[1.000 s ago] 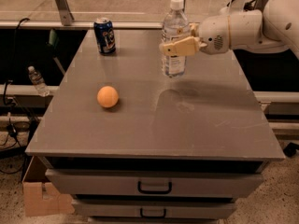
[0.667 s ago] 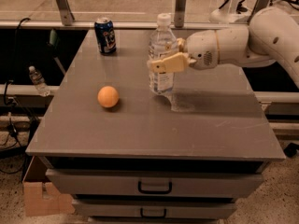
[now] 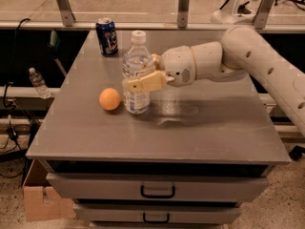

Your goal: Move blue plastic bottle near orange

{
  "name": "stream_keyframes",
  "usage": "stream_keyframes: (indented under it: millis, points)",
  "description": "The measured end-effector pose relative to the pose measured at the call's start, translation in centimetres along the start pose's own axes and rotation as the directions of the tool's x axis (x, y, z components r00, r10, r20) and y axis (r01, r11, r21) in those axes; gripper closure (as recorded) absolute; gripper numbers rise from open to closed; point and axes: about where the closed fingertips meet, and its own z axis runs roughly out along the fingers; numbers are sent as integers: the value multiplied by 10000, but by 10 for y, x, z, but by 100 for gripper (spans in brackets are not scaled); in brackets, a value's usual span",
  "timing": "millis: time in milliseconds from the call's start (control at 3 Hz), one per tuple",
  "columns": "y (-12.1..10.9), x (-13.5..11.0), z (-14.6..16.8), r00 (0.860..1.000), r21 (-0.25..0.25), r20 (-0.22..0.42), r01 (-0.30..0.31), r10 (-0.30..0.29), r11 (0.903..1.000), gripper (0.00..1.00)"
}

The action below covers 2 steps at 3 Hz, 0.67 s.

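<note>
The blue plastic bottle point(image 3: 136, 66) is a tall clear bottle with a white cap. It stands upright on the grey table point(image 3: 190, 128), left of centre. My gripper point(image 3: 138, 80) reaches in from the right on a white arm and is shut on the bottle's middle, with tan fingers point(image 3: 145, 84) across its front. The orange point(image 3: 110, 99) lies on the table just left of the bottle, a small gap apart.
A short blue soda can point(image 3: 106, 36) stands at the table's back left corner. A tiny clear bottle point(image 3: 38, 82) sits on a ledge off the table's left side. Drawers point(image 3: 157, 191) lie below the front edge. A cardboard box point(image 3: 43, 199) is on the floor at lower left.
My gripper has carried the bottle from the back right of the table leftward and toward the front. It now stands right beside the orange. The orange and can have not moved.
</note>
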Motion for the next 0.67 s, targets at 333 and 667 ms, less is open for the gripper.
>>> stream_keyframes:
  millis: [333,667]
  points:
    - [4,-1,13,9990,-306,89,432,-430,9986,100]
    - [2,0,18,9969,-396,30,789,-789,9961,100]
